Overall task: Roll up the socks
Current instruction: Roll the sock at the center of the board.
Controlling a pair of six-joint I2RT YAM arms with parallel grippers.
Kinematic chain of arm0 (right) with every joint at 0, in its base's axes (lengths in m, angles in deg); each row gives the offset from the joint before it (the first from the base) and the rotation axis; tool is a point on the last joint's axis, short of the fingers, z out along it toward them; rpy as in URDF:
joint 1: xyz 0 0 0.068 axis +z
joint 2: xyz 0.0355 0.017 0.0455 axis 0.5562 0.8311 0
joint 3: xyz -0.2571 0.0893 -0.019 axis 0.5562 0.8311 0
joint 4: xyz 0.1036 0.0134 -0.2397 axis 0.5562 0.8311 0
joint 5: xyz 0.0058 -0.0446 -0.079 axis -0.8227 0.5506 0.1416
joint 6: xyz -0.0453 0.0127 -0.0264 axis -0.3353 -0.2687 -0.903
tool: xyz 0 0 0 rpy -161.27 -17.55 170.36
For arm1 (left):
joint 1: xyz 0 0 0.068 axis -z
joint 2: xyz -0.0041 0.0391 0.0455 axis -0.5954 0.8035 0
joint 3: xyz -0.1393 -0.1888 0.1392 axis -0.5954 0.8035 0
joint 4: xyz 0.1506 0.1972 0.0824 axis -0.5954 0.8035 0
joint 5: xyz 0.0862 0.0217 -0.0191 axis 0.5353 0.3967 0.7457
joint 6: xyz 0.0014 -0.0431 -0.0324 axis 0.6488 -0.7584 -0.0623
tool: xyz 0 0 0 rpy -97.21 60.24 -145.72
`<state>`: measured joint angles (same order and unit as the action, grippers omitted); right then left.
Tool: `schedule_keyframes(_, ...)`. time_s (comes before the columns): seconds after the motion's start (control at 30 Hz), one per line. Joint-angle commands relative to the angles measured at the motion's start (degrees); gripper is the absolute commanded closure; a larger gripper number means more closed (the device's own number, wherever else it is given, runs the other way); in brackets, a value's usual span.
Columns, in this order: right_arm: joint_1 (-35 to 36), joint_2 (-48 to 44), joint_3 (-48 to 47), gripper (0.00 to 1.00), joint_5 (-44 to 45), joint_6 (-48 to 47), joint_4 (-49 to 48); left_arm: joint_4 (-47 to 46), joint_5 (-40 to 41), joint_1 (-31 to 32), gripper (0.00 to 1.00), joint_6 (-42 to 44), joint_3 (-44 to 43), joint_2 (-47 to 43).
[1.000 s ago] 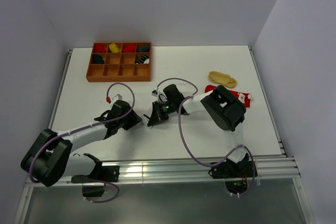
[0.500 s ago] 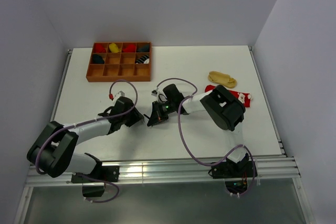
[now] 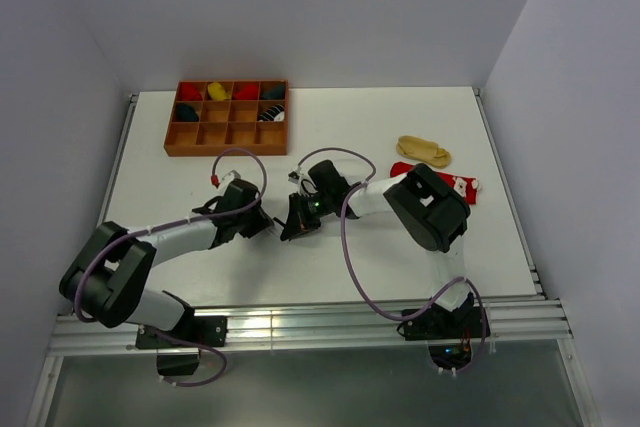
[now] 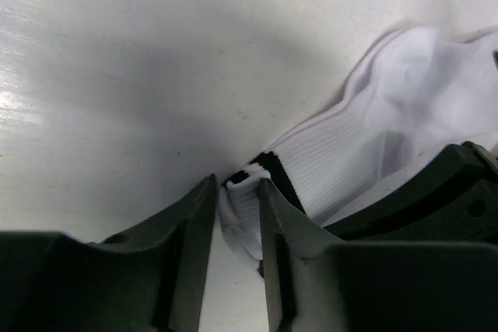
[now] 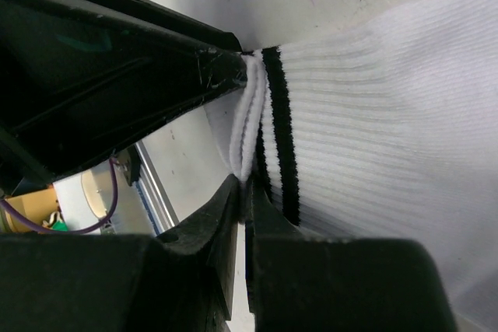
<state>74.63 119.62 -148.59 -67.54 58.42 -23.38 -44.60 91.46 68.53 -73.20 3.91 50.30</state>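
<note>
The white sock with black cuff stripes (image 4: 389,106) lies on the table between my two grippers; both hide it in the top view. My left gripper (image 4: 237,207) (image 3: 270,228) is partly open around a fold of its cuff. My right gripper (image 5: 247,192) (image 3: 298,219) is shut on the cuff edge of the same sock (image 5: 373,114), right beside the left fingers (image 5: 117,60). The tan-yellow sock (image 3: 423,151) lies flat at the right. The red sock (image 3: 460,188) lies just below it, partly hidden by the right arm.
The brown wooden compartment tray (image 3: 226,146) stands at the back left with several rolled socks in its top cells. White walls close in the table on the left, back and right. An aluminium rail runs along the near edge.
My left arm has shifted slightly right, its gripper staying beside the right gripper at the sock's cuff. The right arm has stayed put.
</note>
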Motion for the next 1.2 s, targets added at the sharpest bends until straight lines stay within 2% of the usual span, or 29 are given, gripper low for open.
schedule_keyframes(0.0, 0.12, -1.07, 0.07, 0.92, 4.42, -1.38, 2.48, 10.08, 3.19, 0.27, 0.62, 1.6, 0.78, 0.07)
schedule_keyframes(0.1, 0.12, -0.54, 0.16, 0.92, 4.33, -1.29, 2.3, 11.58, 3.89, 0.27, 0.45, 0.81, 0.87, -3.63)
schedule_keyframes(0.17, 0.12, -0.19, 0.07, 0.92, 4.24, -1.2, 2.13, 12.63, 4.42, 0.18, 0.41, 0.28, 1.39, -7.93)
schedule_keyframes(0.3, 0.12, 0.07, 0.07, 0.92, 3.89, -1.11, 1.6, 12.2, 3.63, 0.27, 0.45, -0.33, 3.06, -14.79)
schedule_keyframes(0.53, 0.12, -0.1, 0.34, 0.92, 3.54, -1.02, 0.99, 8.6, 1.43, 0.27, 0.55, 1.33, 7.54, -17.53)
schedule_keyframes(0.97, 0.03, 0.25, 0.51, 0.93, 3.19, -1.02, 0.46, -0.36, -2.0, 0.09, 0.55, 3.18, 7.64, -8.39)
schedule_keyframes(1.17, 0.03, 0.25, 0.51, 0.93, 3.01, -1.02, 0.46, -1.25, -1.82, -0.17, 0.56, 2.74, 7.37, -6.37)
